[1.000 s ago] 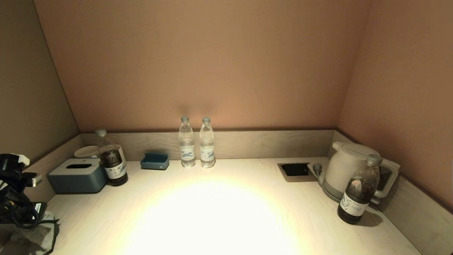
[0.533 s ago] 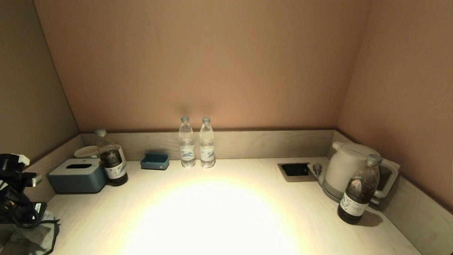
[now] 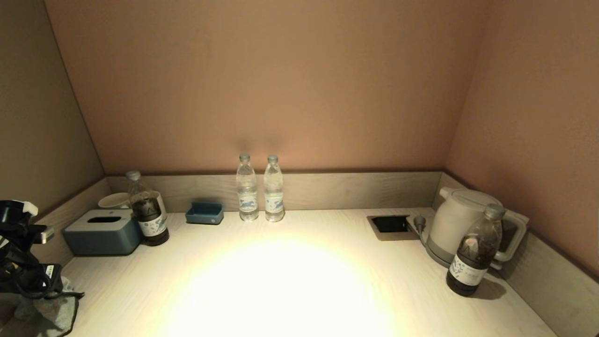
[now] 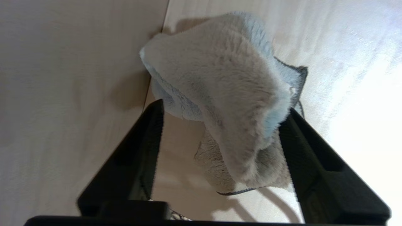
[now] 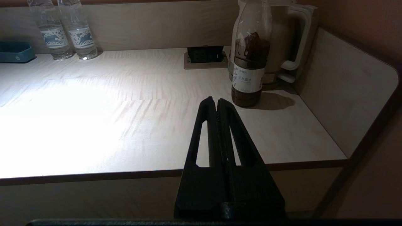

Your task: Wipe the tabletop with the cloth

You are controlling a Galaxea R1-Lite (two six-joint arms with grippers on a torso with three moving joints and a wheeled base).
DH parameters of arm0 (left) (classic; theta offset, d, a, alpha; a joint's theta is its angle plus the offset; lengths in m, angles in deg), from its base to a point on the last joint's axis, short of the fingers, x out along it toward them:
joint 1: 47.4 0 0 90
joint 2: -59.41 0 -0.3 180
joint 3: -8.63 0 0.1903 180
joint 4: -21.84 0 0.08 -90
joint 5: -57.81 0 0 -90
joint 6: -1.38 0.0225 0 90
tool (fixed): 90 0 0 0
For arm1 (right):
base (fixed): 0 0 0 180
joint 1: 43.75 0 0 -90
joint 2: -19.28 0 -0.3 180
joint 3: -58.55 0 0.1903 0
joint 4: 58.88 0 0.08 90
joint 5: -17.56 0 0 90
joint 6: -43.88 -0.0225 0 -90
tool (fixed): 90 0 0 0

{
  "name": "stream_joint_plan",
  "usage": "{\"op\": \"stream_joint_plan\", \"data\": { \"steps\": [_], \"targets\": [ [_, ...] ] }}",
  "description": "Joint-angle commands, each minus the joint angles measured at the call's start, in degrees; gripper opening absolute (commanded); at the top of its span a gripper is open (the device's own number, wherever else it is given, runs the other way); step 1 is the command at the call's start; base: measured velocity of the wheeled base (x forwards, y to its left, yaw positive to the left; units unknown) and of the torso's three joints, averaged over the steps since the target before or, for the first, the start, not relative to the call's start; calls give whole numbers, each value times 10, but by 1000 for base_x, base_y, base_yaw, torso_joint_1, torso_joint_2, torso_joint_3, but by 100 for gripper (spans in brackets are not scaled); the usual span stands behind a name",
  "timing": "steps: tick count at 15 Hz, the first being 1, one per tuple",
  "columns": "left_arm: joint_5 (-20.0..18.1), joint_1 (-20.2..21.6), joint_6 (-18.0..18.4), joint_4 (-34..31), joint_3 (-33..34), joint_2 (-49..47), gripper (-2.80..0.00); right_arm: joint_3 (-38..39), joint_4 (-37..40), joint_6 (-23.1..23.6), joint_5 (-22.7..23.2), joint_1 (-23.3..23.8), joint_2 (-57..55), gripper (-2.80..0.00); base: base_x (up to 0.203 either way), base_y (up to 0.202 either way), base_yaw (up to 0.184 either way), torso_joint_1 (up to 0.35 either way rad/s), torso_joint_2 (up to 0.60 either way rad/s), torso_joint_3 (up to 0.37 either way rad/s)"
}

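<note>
The grey-blue fluffy cloth (image 3: 52,311) lies crumpled on the light wood tabletop (image 3: 290,285) at its front left corner, against the left side panel. My left gripper (image 3: 35,288) hangs right above it. In the left wrist view the cloth (image 4: 220,78) bulges up between and beyond the two black fingers (image 4: 150,141), which stand wide apart; the gripper (image 4: 224,106) is open. My right gripper (image 5: 217,99) is shut and empty, parked off the front edge of the tabletop (image 5: 94,110) at the right.
A blue tissue box (image 3: 104,231), a dark bottle (image 3: 147,210) and a cup stand at the back left. A blue tray (image 3: 204,213) and two water bottles (image 3: 259,189) stand at the back. A socket recess (image 3: 390,224), a kettle (image 3: 461,220) and a dark bottle (image 3: 472,252) are at the right.
My left arm has barely moved over the cloth. The cloth's edge has moved a little. Nothing else has moved.
</note>
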Motion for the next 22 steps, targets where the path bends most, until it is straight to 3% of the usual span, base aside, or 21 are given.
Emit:
{"op": "stream_joint_plan", "data": {
  "steps": [1, 9, 16, 22],
  "targets": [
    [-1, 0, 0, 0, 0, 13, 0, 0, 0, 0, 0, 0, 0, -280, 0, 0, 0, 0, 0, 0],
    [-34, -19, -46, 20, 5, 56, 0, 0, 0, 0, 0, 0, 0, -280, 0, 0, 0, 0, 0, 0],
    [-100, -33, -113, 109, 22, 62, 0, 0, 0, 0, 0, 0, 0, -280, 0, 0, 0, 0, 0, 0],
    [-124, -38, -120, 214, 66, 70, 0, 0, 0, 0, 0, 0, 0, -280, 0, 0, 0, 0, 0, 0]
  ]
}}
